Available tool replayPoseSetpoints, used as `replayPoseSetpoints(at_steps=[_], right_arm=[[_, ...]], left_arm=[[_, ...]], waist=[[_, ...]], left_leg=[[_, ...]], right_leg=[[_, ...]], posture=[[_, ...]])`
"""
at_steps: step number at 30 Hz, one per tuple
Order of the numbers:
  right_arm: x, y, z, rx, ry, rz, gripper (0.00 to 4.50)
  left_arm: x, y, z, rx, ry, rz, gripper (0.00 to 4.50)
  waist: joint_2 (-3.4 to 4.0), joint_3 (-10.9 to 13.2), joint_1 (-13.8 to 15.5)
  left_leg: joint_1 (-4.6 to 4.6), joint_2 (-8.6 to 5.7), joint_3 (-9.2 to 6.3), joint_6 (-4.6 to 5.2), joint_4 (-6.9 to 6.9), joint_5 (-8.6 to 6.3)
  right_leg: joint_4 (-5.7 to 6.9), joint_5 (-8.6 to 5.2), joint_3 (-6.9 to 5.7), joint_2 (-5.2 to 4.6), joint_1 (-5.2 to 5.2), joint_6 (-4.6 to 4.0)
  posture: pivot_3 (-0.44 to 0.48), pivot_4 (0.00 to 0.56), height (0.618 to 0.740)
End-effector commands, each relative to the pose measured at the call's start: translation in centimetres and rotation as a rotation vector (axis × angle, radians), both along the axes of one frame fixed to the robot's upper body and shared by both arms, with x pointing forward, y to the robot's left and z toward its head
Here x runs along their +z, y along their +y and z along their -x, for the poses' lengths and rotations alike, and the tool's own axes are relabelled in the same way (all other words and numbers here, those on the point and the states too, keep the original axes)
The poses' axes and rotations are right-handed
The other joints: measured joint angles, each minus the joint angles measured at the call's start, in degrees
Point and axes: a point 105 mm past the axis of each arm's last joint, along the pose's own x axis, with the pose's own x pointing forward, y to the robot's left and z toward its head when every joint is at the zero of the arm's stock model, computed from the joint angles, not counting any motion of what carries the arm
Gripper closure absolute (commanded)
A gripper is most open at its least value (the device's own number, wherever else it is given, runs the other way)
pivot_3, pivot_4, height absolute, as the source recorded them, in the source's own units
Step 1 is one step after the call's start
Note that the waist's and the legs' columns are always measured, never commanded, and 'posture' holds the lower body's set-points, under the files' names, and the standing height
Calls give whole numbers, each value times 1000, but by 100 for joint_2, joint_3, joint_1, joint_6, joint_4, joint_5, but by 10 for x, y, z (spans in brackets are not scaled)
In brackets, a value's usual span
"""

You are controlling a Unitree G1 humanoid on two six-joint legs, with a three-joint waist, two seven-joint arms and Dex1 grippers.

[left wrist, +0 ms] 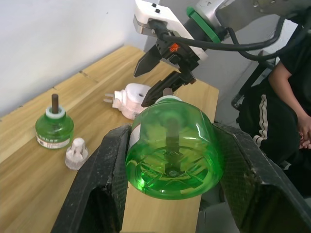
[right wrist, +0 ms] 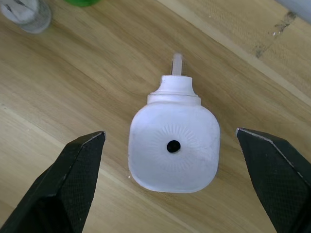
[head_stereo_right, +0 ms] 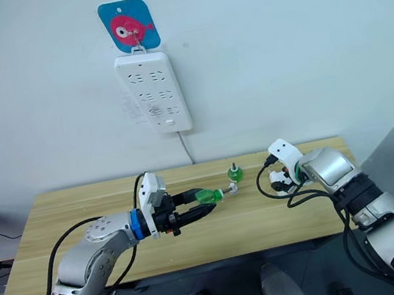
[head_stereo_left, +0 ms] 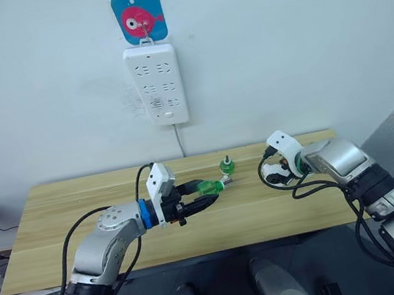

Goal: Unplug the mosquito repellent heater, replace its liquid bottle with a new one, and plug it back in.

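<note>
- The small white rounded plastic mosquito repellent heater (right wrist: 173, 147) lies unplugged on the light wooden table (head_stereo_left: 79, 202), its round vent hole facing up; it rests between the spread black fingers of the right gripper (right wrist: 173, 184), which touch nothing.
- The left gripper (left wrist: 170, 189) pinches a clear green plastic liquid bottle (left wrist: 171, 158) by its sides, held level above the table with its neck pointing toward the right gripper; a dark wick runs down its middle, and I cannot tell how much liquid is inside.
- A second green bottle with a white collar and dark wick (left wrist: 54, 130) stands upright on the table, near a small clear plastic cap (left wrist: 76, 153) just beside it; its fill level is also unclear.
- The long white wall power strip (head_stereo_left: 156, 84) hangs above the table with its sockets free.
- Risks, as I judge them: the heater is loose and light, so closing off-centre could skate it across the wood; the held bottle is smooth and round, so it may twist in the pinch; a tilted approach could snag the wick on the heater's opening; the standing bottle and cap sit close enough to be knocked over.
</note>
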Motion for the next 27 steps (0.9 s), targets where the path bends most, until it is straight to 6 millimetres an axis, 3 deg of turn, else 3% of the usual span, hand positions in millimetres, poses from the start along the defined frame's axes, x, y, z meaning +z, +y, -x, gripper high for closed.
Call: replayPoseSetpoints(at_steps=[1,13,27], right_arm=[[8,5,-8,38,-36,12,0],[-3,2,-23,57,10,44,0],[-13,3,-24,87,72,44,0]], left_arm=[[9,2,2,-12,-51,-2,2263],[4,3,7,-27,-51,-25,2263],[3,2,9,-40,-54,-39,2263]], waist=[[0,0,-6],[0,0,6],[1,0,8]], left_leg=[[0,0,0,0,0,0],[1,0,-3,0,2,0],[0,0,-25,0,1,0]], right_leg=[[0,0,0,0,0,0],[3,1,-4,0,2,0],[8,2,-28,0,6,0]], posture=[[-175,196,740],[-145,186,740],[-137,181,740]])
